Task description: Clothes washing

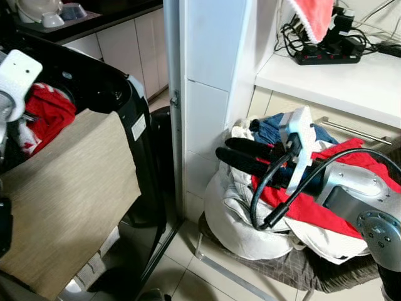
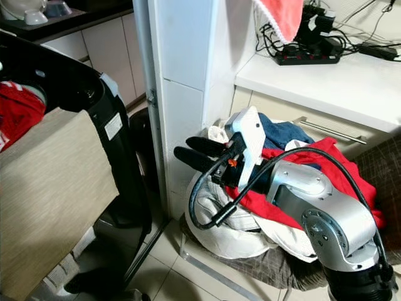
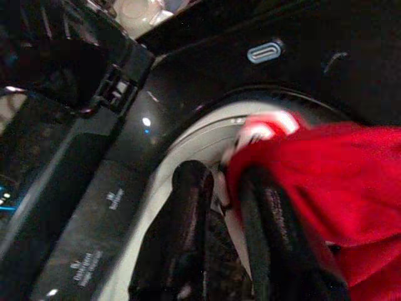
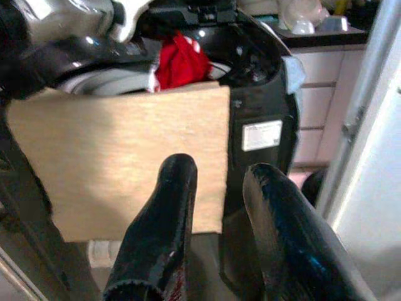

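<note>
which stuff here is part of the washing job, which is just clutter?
Job:
washer
red garment at the drum, left gripper open beside it
laundry pile on the chair
right gripper, open, empty, above the pile

Clutter:
power strip and cables on the counter
pink towel
dishes
beige cloth over the washer front

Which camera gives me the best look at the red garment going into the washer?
The left wrist view: the red garment looms large there, against the left gripper fingers over the washing machine drum rim. Both eye views catch just a red patch at the left edge; the right wrist view shows it small and distant above the beige cloth.
</note>
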You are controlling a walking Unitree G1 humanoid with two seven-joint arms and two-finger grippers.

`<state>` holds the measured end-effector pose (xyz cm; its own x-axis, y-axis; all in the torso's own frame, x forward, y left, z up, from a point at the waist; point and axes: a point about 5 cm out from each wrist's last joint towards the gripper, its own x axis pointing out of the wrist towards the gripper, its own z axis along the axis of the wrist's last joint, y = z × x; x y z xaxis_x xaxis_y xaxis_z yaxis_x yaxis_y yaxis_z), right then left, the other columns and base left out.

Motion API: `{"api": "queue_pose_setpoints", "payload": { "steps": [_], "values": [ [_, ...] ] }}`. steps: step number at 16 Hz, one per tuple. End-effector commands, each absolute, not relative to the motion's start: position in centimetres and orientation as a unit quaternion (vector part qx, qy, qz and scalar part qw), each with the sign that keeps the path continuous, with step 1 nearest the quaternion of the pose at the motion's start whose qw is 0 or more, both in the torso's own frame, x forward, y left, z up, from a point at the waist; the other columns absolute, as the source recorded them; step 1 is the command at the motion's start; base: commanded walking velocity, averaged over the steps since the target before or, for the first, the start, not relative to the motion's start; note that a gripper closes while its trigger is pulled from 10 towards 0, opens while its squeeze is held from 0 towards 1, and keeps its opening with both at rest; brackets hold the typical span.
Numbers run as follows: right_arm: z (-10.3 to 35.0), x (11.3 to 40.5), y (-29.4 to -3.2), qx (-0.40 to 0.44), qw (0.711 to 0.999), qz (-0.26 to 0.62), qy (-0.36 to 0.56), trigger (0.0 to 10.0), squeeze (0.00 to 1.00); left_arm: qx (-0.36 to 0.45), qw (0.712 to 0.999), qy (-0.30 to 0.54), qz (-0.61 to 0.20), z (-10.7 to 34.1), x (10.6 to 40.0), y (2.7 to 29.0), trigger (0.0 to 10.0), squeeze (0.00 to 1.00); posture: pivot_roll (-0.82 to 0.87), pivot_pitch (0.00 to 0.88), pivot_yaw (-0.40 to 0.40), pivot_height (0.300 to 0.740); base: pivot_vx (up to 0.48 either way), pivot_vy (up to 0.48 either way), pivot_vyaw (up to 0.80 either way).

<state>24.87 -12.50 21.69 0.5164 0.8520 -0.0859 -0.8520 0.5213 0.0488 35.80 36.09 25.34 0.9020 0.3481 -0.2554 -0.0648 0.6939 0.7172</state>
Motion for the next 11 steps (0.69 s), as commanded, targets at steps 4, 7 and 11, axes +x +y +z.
{"api": "queue_pose_setpoints", "payload": {
  "steps": [4, 7, 11],
  "values": [
    [21.6, 28.1, -15.1, 0.008, 0.94, 0.337, 0.041, 10.0, 0.0, 0.406, 0.884, 0.178, 0.148, 26.7, 35.4, 37.1, 10.0, 1.0, -0.11, 0.0, 0.025, 0.74, 0.0, 0.0, 0.0],
    [21.5, 29.4, -16.9, 0.014, 0.965, 0.258, 0.045, 10.0, 0.0, 0.349, 0.92, 0.127, 0.128, 27.3, 36.2, 35.9, 10.0, 1.0, -0.11, 0.0, 0.026, 0.74, 0.0, 0.0, 0.0],
    [17.5, 30.8, -20.9, -0.055, 0.981, 0.105, 0.15, 10.0, 1.0, 0.139, 0.962, -0.028, -0.232, 25.6, 37.9, 24.0, 10.0, 0.0, -0.11, 0.0, 0.033, 0.74, 0.0, 0.0, 0.0]
  ]
}}
